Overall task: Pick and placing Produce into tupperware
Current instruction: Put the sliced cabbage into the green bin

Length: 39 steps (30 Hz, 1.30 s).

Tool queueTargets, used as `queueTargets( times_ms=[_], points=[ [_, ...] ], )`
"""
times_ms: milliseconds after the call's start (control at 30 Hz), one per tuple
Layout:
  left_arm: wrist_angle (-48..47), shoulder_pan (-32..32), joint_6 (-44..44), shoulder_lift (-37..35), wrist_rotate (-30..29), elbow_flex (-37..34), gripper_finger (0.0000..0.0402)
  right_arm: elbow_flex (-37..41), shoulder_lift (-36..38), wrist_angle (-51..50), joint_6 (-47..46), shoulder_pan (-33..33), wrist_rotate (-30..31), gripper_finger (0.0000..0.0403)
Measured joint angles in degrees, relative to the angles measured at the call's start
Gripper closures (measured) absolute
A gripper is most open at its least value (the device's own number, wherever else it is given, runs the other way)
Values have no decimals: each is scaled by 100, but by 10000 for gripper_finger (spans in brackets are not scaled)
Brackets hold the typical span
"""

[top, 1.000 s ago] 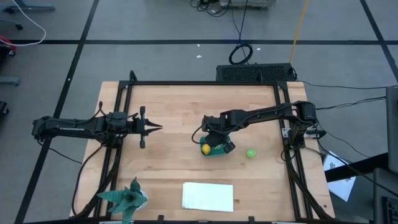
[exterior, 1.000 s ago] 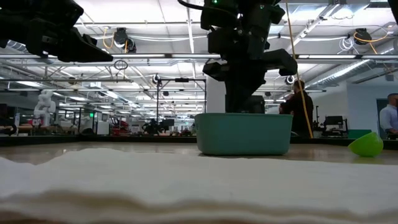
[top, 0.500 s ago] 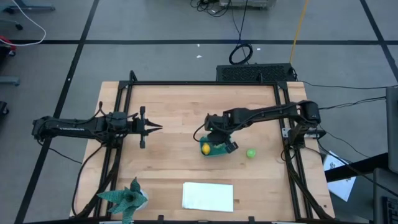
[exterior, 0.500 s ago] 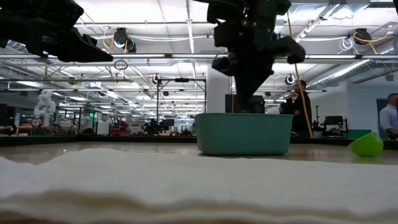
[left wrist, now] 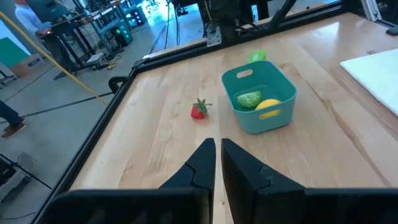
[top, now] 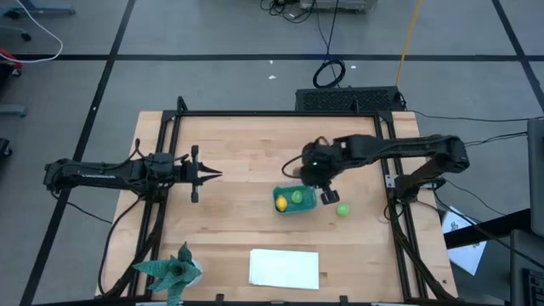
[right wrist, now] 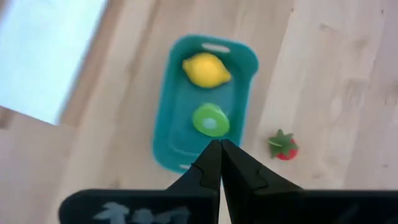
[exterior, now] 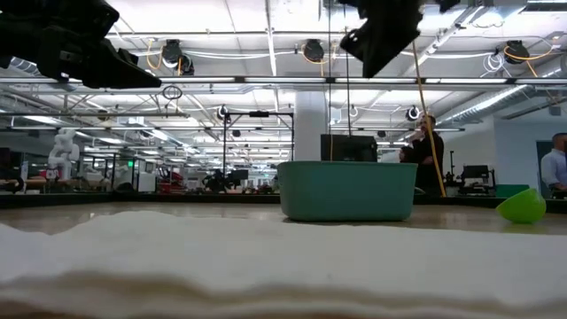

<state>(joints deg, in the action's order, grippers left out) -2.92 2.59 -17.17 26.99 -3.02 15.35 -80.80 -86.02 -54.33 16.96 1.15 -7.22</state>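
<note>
– Hovering above the tupperware (right wrist: 168,134), is that the right gripper (right wrist: 219,146)?

– Yes, raised clear of it, with its fingers pressed together and nothing between them. I judge it is between picks: one piece has been delivered and the next has not been started.

– What sits in the tub?

– The yellow lemon (right wrist: 206,70) at one end and a green round piece (right wrist: 211,119) beside it. The tub stands near the middle of the counter (top: 238,144).

– So what remains?

– Two pieces lie out on the wood. A small red strawberry (left wrist: 198,109) rests just beside the tub's long wall, not touching it. A second green piece (top: 342,208) lies near the tub's short end, on the right arm's side.

– What does the next move call for?

– By my reckoning the right arm is the one to use, since both pieces are near it. It would need to spread its fingers, shift sideways off the tub, come down over one piece and close on it. The strawberry is so close to the wall that one finger could nudge the tub.

– And the left gripper (left wrist: 217,144)?

– Waiting well apart on the counter's left side, pointing toward the tub, fingers closed on nothing.

– Any brand, label or writing?

– None that can be read, neither on the tub nor on the white sheet (top: 284,268) near the counter's front edge.
</note>
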Motion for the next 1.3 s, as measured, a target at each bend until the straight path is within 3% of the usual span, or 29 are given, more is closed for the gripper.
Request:
queueTargets(
  times_ms=[233, 433, 933, 1300],
  points=[
    [3, 0, 0, 1, 0, -1, 371, 31, 443, -323, -844, -36, -287, 403],
    [5, 0, 2, -1, 0, -1, 371, 531, 648, -364, -1212, -170, -536, 403],
    [0, 0, 2, 1, -3, -1, 371, 2724, 1972, 1569, -2037, -238, -806, 403],
    [3, 0, -14, 1, -5, -1, 371, 3760, 2601, 2004, -2763, -239, -806, 403]
  ],
)
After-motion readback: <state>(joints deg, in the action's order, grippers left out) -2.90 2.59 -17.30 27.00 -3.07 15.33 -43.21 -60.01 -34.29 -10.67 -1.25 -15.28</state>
